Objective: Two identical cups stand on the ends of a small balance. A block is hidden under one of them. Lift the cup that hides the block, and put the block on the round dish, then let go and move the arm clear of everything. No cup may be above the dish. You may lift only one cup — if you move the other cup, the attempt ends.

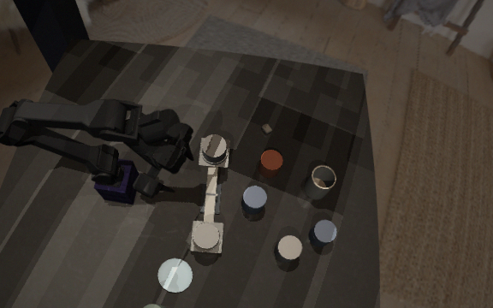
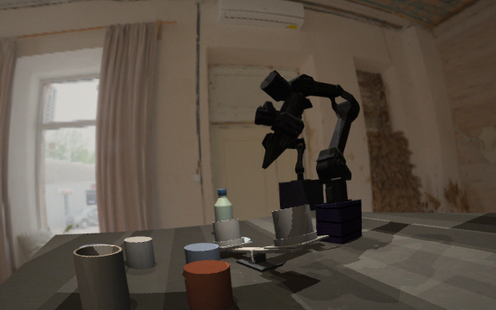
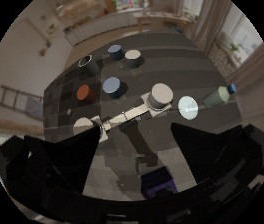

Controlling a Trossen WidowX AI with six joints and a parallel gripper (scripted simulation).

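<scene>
Gripper (image 1: 182, 173) (image 2: 265, 151) (image 3: 136, 128) spread, empty; likely pre-lift. Next: line up over cup on balance's lower end (image 1: 206, 235) (image 2: 227, 232) (image 3: 161, 95).

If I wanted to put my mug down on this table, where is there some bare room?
Beyond the small tan block, towards the table's far edge in the top view, looks bare. It's crowded between the balance and the open grey cup.

A home, with curtains (image 2: 127, 129) and kitchen cabinets (image 3: 100, 25).
</scene>
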